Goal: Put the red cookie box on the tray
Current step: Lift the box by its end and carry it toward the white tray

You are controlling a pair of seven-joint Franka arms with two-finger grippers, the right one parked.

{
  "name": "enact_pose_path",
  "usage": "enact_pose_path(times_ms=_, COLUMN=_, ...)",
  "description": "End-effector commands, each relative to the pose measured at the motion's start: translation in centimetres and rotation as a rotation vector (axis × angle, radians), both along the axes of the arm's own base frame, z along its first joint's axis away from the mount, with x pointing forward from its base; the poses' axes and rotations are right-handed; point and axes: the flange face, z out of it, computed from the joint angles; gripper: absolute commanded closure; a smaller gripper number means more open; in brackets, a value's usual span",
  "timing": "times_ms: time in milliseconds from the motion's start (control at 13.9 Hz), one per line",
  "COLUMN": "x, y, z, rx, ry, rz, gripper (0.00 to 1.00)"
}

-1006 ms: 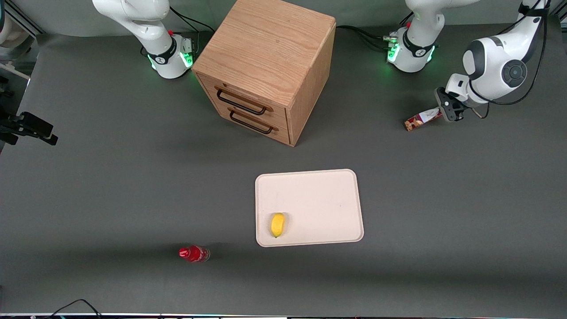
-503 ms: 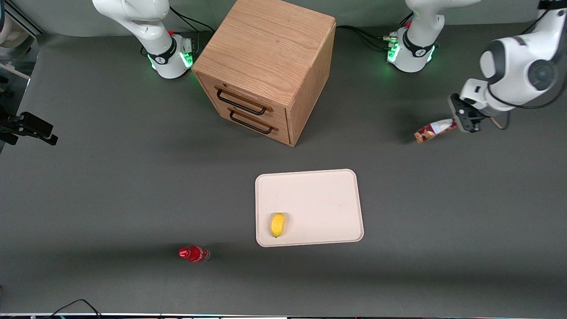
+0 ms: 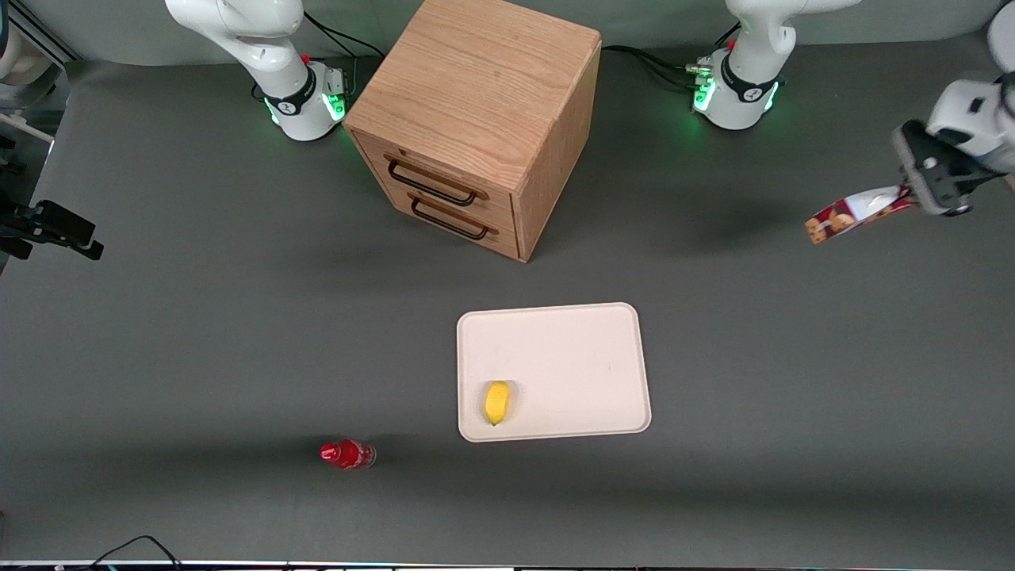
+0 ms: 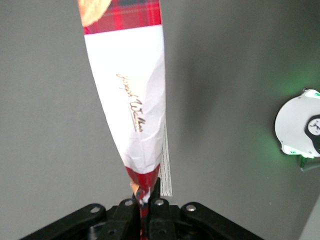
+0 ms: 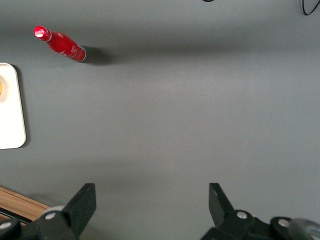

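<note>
Nearest the front camera you have the small red bottle [image 3: 346, 454] on the table, and just past it the tray [image 3: 571, 349], which carries a yellow lemon-like fruit [image 3: 497, 402] near its front edge; most of the tray's surface is bare. Farther back stands the wooden drawer cabinet [image 3: 476, 119], with the arm bases beside it.

Your red cookie box [image 3: 856, 212] is off the table, held in the air toward the working arm's end, well apart from the tray. The gripper [image 4: 146, 202] has its jaws clamped on one narrow end of the box, the end by the white label patch, so the rest of the carton sticks out from the fingers like a lever. In the front view the free end points toward the middle of the table and hangs slightly lower than the gripped end.

What your next move turns on: the tray lies nearer the front camera than the box and toward the table's middle, roughly the way the box's long axis already points. You likely need to carry it along that line, then level it over the bare part, clear of the fruit. Held by one end, the box may sag or swing.
</note>
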Motion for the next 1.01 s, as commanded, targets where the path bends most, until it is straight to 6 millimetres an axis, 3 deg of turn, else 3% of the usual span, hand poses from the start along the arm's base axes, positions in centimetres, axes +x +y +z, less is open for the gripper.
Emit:
enact_pose_path(times_ms=0, x=0.5, y=-0.3, z=0.8, rx=0.034, ry=0.000, rz=0.091, gripper=1.00)
enact_pose_path(times_ms=215, x=1.6, y=-5.2, z=2.1, rx=0.089, ry=-0.054, rz=0.341, gripper=1.00)
enact_pose_path(times_ms=431, x=1.8, y=-12.3, z=2.1, rx=0.115, ry=-0.076, rz=0.622, gripper=1.00)
enact_pose_path(times_ms=575, x=2.7, y=-15.6, z=0.9, rx=0.079, ry=-0.043, rz=0.809, gripper=1.00)
enact_pose_path(times_ms=934, x=8.2, y=-25.2, z=-2.0, rx=0.059, ry=0.022, rz=1.116, gripper=1.00)
